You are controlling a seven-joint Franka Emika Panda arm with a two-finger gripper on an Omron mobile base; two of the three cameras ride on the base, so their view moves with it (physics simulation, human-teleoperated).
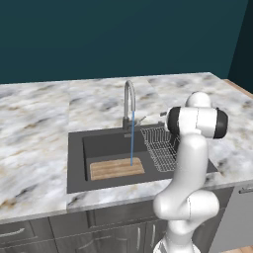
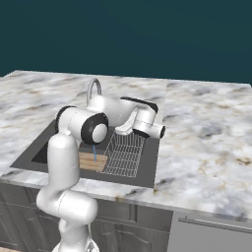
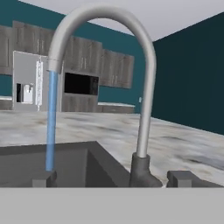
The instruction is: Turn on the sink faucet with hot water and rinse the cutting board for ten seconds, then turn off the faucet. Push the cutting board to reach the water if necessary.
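My claw is spread wide and empty, close to the sink faucet base. Water falls from the spout onto the cutting board, which lies flat in the sink basin, left of the wire dish rack; marble counter beyond

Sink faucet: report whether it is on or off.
On. A thin blue stream of water falls from the sink faucet spout onto the cutting board in the sink.
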